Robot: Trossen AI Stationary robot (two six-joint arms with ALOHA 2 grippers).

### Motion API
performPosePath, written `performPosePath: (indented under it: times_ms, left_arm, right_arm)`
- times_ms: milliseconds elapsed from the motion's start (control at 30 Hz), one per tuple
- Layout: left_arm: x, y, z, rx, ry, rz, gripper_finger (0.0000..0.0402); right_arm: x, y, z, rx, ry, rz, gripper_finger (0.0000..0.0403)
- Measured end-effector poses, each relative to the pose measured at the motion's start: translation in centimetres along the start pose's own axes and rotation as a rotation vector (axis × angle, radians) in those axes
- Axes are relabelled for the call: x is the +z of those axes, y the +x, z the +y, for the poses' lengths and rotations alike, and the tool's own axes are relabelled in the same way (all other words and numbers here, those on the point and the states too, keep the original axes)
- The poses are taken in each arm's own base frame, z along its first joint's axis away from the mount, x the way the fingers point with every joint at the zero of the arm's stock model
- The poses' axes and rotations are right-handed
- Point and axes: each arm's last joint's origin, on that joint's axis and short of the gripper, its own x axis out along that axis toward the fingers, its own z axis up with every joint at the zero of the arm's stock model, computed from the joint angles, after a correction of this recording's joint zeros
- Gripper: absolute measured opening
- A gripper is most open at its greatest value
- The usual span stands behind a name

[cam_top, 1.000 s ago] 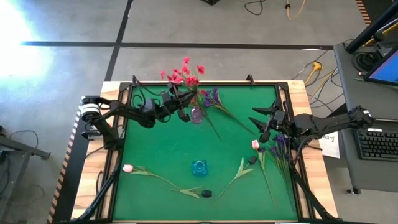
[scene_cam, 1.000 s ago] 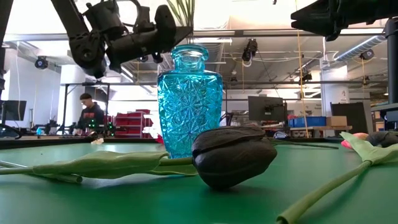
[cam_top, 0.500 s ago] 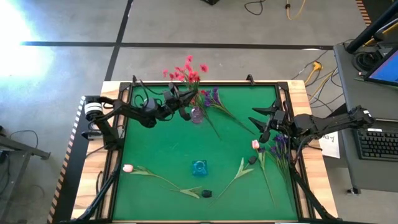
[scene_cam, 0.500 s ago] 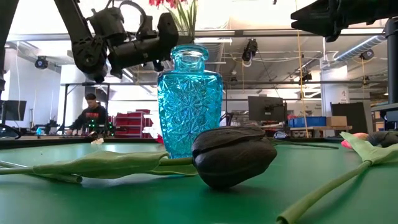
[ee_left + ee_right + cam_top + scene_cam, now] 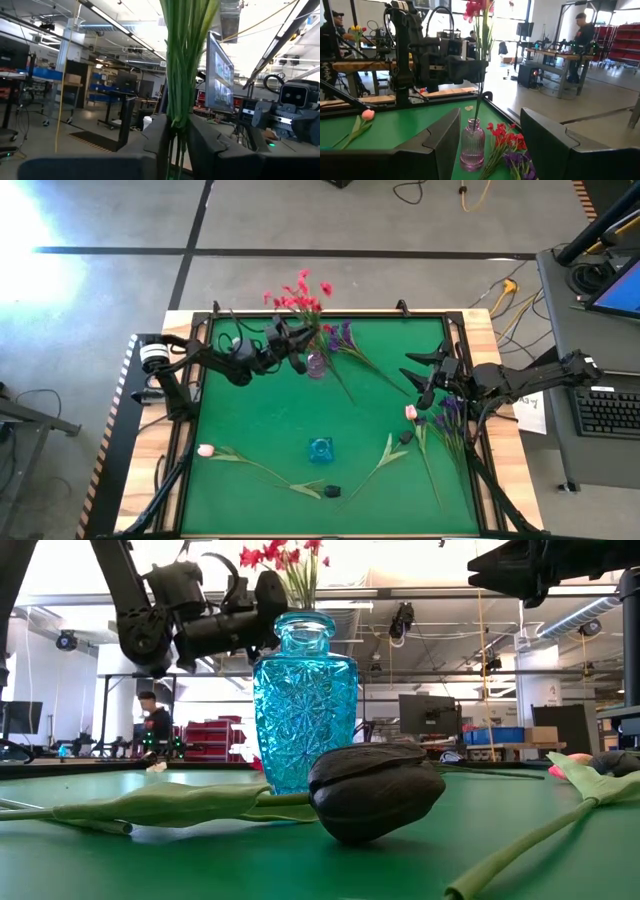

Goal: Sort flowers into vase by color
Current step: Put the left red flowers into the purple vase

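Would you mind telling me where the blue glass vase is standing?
In the high view, the blue glass vase stands centre-front on the green mat, near a dark tulip bud.

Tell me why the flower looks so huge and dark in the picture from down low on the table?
In the low view the dark tulip bud lies right by the camera, so it looms large, and the bright room behind leaves it in shadow. In the high view the same bud is tiny, and glare whitens the floor at top left.
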Motion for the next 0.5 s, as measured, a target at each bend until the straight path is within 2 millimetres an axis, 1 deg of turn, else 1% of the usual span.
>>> performPosePath:
  times_ms: [133,500]
  left_arm:
    - [-0.3,-0.5,0.1,0.002,0.002,0.019,0.0094]
    - [-1.4,-2.8,0.4,0.014,-0.034,0.106,0.0196]
  right_arm:
    - [0.0,0.0,0.0,0.0,0.001,0.0,0.0199]
    - [0.0,0.0,0.0,0.0,0.0,0.0,0.0199]
